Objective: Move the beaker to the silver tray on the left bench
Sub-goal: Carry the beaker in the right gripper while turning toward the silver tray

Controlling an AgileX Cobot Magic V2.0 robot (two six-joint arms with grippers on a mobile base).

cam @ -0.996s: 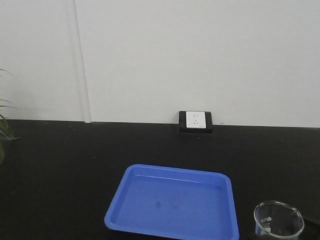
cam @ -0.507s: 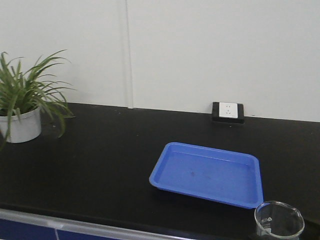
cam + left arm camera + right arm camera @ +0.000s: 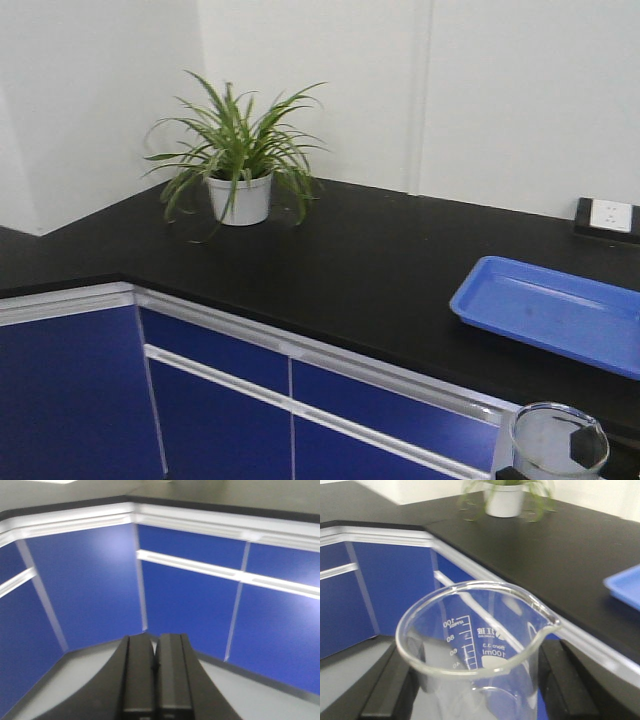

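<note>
Two pincers show. The right pincer (image 3: 477, 695) clamps the beaker (image 3: 470, 645) between its dark fingers (image 3: 387, 687), one on each side of the glass. It holds the beaker upright in the air in front of the blue cabinet doors (image 3: 220, 390), off the black tabletop (image 3: 380, 270). The beaker looks empty. The left pincer (image 3: 155, 662) is closed, its fingers pressed together on nothing. On the tabletop, a blue tray (image 3: 550, 315) lies well apart from a potted plant (image 3: 238, 165).
</note>
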